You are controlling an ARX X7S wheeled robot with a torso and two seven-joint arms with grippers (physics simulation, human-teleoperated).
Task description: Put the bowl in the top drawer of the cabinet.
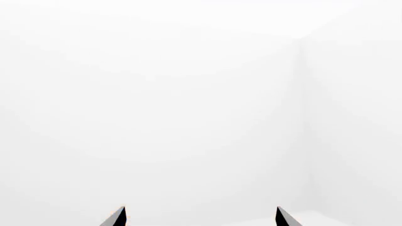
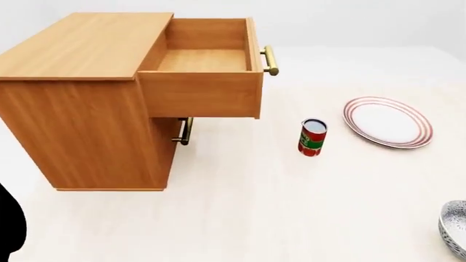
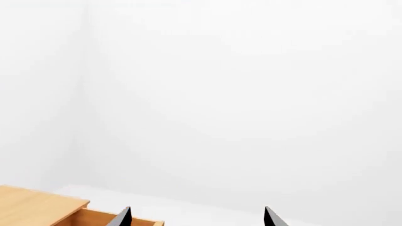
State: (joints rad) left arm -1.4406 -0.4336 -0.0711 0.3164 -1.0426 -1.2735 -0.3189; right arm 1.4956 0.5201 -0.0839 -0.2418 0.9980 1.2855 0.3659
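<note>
The speckled bowl [image 2: 455, 227] shows only partly, cut off by the right edge of the head view, resting on the pale table. The wooden cabinet [image 2: 80, 98] stands at the left, and its top drawer [image 2: 204, 71] is pulled out and holds nothing, brass handle [image 2: 269, 60] on its front. Neither gripper appears in the head view. My left gripper [image 1: 201, 216] is open, its tips wide apart against a blank white wall. My right gripper [image 3: 197, 216] is open too, with a corner of the cabinet [image 3: 37, 207] low in its view.
A red and green can [image 2: 312, 137] stands upright to the right of the cabinet. A flat red-ringed white plate [image 2: 388, 122] lies farther right. The lower drawer's small brass handle [image 2: 185, 131] sits under the open drawer. A dark robot part [image 2: 11, 226] shows at the lower left corner.
</note>
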